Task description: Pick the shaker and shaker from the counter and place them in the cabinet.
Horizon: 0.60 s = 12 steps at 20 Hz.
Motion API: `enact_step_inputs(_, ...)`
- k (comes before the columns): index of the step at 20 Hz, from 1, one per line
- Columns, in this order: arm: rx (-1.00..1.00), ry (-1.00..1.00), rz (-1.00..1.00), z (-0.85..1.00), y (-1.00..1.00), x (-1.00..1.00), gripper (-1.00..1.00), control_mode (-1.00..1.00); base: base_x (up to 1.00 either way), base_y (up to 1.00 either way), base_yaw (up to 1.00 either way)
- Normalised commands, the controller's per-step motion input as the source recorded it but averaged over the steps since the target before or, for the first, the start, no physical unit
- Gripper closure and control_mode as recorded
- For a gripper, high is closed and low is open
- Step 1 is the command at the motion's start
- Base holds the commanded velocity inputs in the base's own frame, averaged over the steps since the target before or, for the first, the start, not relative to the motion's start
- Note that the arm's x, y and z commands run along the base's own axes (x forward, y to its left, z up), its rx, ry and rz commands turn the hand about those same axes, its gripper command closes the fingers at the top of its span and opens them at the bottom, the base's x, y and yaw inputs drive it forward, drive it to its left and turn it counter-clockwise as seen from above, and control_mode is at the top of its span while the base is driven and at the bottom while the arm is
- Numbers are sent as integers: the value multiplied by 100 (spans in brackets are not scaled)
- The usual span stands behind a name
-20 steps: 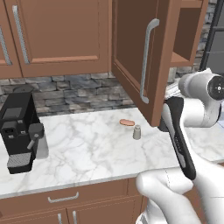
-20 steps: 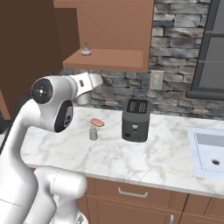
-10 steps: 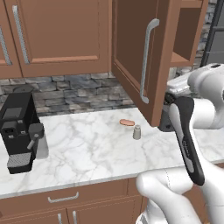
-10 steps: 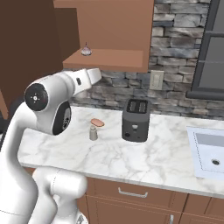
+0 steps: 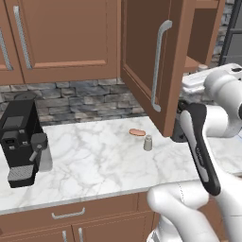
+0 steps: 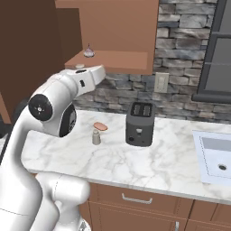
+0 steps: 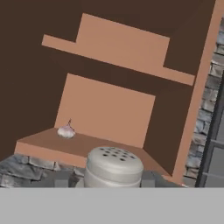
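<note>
My gripper [image 7: 105, 181] is shut on one grey shaker [image 7: 113, 167], whose perforated top fills the bottom of the hand view. It hangs just before the front edge of the cabinet [image 7: 87, 145] shelf, at about shelf height. In the right base view the gripper [image 6: 82, 69] is raised at the left end of the cabinet [image 6: 118, 58] shelf. The other shaker [image 5: 148, 142] [image 6: 96, 137] stands upright on the marble counter [image 5: 94, 165] [image 6: 149, 158], below the hand. The cabinet door [image 5: 142, 56] stands open with its silver handle [image 5: 158, 66] facing out.
A garlic bulb [image 7: 66, 131] [image 6: 89, 53] sits on the cabinet shelf toward the left. An orange-brown sausage [image 5: 137, 132] [image 6: 100, 127] lies just behind the standing shaker. A black toaster [image 6: 139, 123] is to its right, a coffee machine [image 5: 21, 142] far left, a sink [image 6: 216, 155] far right.
The hand has risen a little with the shaker, closer to shelf level. The shaker on the counter and everything else have stayed put.
</note>
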Motion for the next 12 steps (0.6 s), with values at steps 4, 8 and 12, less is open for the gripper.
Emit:
enact_step_inputs(4, 3, 0, 0, 16, 0, 37, 100, -100, 0, 0, 0)
enact_step_inputs(8, 4, 1, 0, 14, 0, 53, 100, -100, 0, 0, 0)
enact_step_inputs(12, 5, 0, 0, 15, 0, 50, 100, -100, 0, 0, 0)
